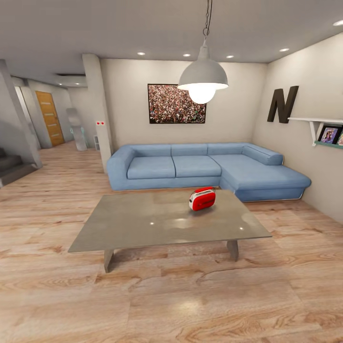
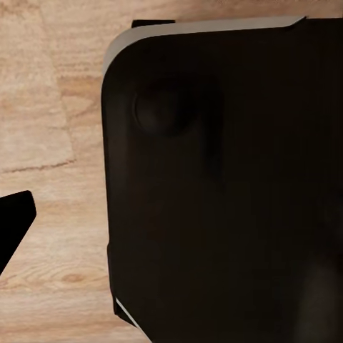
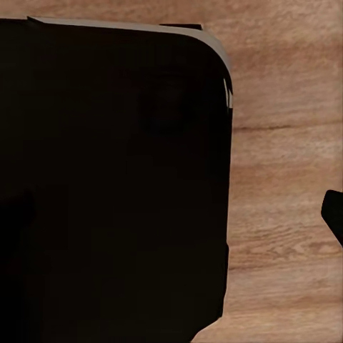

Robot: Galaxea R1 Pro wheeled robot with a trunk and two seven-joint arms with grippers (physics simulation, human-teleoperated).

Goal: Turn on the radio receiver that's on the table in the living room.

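The radio receiver [image 1: 202, 198] is a small bright-red box with a white side band. It stands upright on the far right part of the table [image 1: 143, 224], a low rectangular table with a glossy grey top, in the middle of the living room ahead of me. In the left wrist view a dark tip [image 2: 14, 229] juts in over the wood floor beside my dark base [image 2: 229, 193]. The right wrist view has a similar dark tip [image 3: 334, 218] beside the base [image 3: 107, 186]. Neither view lets me tell how the jaws stand.
A blue L-shaped sofa [image 1: 200, 166] stands behind the table under a crowd picture [image 1: 176, 104]. A dome pendant lamp [image 1: 203, 78] hangs above the table. A wall shelf [image 1: 317, 124] sticks out at right. Stairs [image 1: 9, 166] and a wooden door [image 1: 50, 118] lie at left. Light wood floor [image 1: 171, 300] stretches between me and the table.
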